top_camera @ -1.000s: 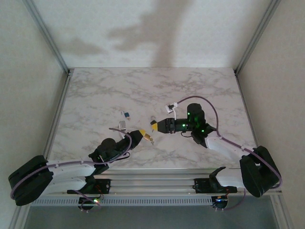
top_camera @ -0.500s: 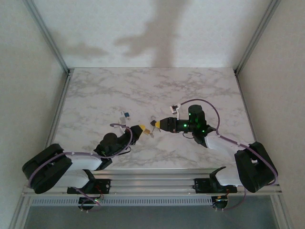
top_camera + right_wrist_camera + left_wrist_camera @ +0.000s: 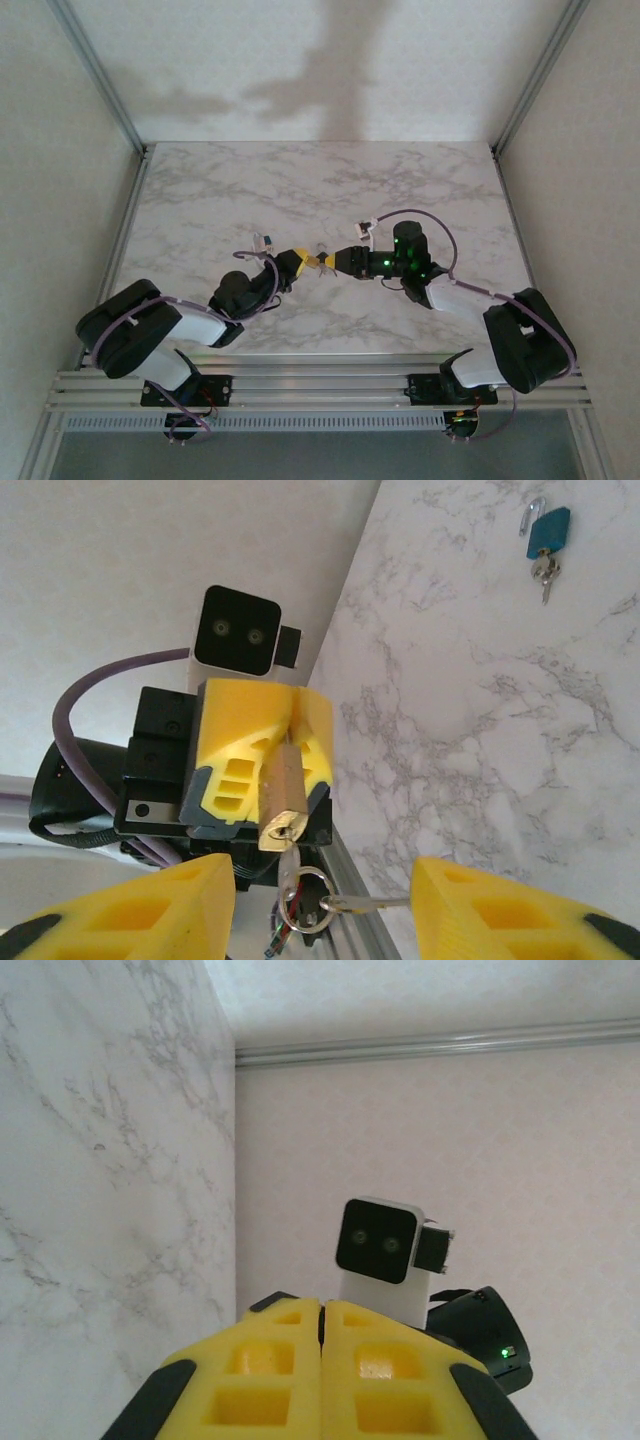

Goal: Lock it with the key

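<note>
Now: left fingers (image 3: 240, 735) clenched on brass padlock (image 3: 281, 790); key (image 3: 289, 864) juts from its base straight between released right fingers (image 3: 150, 910).

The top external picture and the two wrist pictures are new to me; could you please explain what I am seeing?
These are two robot arms bolted at the near edge of a marble-patterned table. The top view looks down from above and behind them; each wrist view comes from a camera on an arm, its own yellow fingers showing. The left gripper is shut on a small brass padlock, with keys hanging from it on a ring. The right gripper faces it, jaws open on either side of the keys. A blue padlock lies on the table, apart.
</note>
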{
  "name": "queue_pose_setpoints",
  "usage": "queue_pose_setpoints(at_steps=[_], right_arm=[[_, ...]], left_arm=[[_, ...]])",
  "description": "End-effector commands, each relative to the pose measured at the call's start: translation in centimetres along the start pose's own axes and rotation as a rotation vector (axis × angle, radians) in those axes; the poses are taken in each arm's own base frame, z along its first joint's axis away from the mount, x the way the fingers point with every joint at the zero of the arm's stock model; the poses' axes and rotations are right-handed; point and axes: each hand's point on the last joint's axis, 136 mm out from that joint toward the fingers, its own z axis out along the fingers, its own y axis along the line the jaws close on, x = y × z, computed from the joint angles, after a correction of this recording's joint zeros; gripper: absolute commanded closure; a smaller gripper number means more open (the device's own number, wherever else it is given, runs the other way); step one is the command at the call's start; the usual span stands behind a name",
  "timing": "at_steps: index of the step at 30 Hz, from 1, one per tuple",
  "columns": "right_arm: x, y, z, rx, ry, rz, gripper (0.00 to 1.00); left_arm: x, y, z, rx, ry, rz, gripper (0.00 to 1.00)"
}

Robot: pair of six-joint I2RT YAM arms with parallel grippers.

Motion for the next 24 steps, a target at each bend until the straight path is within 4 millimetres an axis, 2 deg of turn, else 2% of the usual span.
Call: queue_pose_setpoints(at_steps=[1,7,24], right_arm=[[-0.01,0.42,0.03,-0.040,0.003,-0.001,0.55],[0.02,0.60,-0.05,-0.046,-0.001,-0.006,0.58],[0.22,0.25,0.32,-0.056,0.022,0.024,0.64]], left_arm=[[-0.18,-2.06,0.62,0.090,0.008,-0.034,1.00],[-0.17,-1.46,0.87,0.090,0.009,-0.055,1.00],[-0.09,-1.36,1.35,0.107,0.019,-0.079,1.00]])
